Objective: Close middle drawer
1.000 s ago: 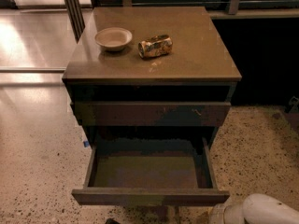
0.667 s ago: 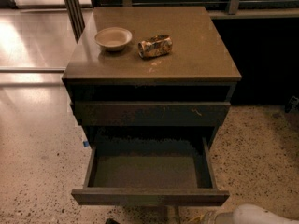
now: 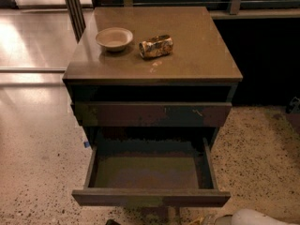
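**Figure.** One cabinet (image 3: 197, 55) seen from above and in front, standing on a speckled floor (image 3: 37, 139).

- **Items on the top (two).** One shallow pale bowl (image 3: 114, 38) sits upright at about 9 o'clock on the top. One crushed can (image 3: 156, 46) lies on its side just beside the bowl, at the bowl's 3 o'clock, and is apart from it.
- **Drawer fronts (two).** Below the top runs one dark open recess. Under it is the upper drawer front (image 3: 150, 114), which has small pale scratches near its right end and is almost flush with the cabinet.
- **Task object.** The middle drawer (image 3: 150, 198) lies at 6 o'clock from the upper front and is pulled well out toward the viewer. Its worn, handle-less front is the part nearest the lower edge. Its dull olive-brown inner floor is fully exposed and nothing can be seen on it.
- **Robot.** One white rounded part, probably the arm (image 3: 255, 218), enters at the bottom edge at about 5 o'clock. It is near the drawer's right front corner and apart from it. The gripper itself does not show here, so whether it is wide, narrow or holding anything cannot be told.
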Controlling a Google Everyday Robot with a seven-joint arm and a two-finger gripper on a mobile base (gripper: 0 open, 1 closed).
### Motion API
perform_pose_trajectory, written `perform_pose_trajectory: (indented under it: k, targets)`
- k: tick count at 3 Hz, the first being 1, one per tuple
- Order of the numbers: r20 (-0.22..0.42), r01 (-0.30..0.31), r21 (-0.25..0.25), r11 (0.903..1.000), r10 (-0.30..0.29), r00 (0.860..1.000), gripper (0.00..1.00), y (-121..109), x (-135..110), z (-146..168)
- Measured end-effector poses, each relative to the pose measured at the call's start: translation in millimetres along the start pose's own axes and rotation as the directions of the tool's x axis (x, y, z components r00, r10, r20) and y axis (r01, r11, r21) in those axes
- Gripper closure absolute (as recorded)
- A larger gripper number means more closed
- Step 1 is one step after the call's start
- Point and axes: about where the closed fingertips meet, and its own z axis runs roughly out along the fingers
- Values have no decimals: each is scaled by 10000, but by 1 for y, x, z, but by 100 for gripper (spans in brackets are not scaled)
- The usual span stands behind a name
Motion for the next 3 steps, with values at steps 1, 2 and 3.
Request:
perform_pose_trajectory:
  k: [1, 2, 3]
  targets:
    - [182, 222, 406, 9989, -230, 9996, 100, -21, -11, 12]
    - [436, 401, 717, 9966, -433, 9981, 100, -53, -27, 28]
    - [652, 525, 988, 9937, -591, 9961, 100, -79, -42, 39]
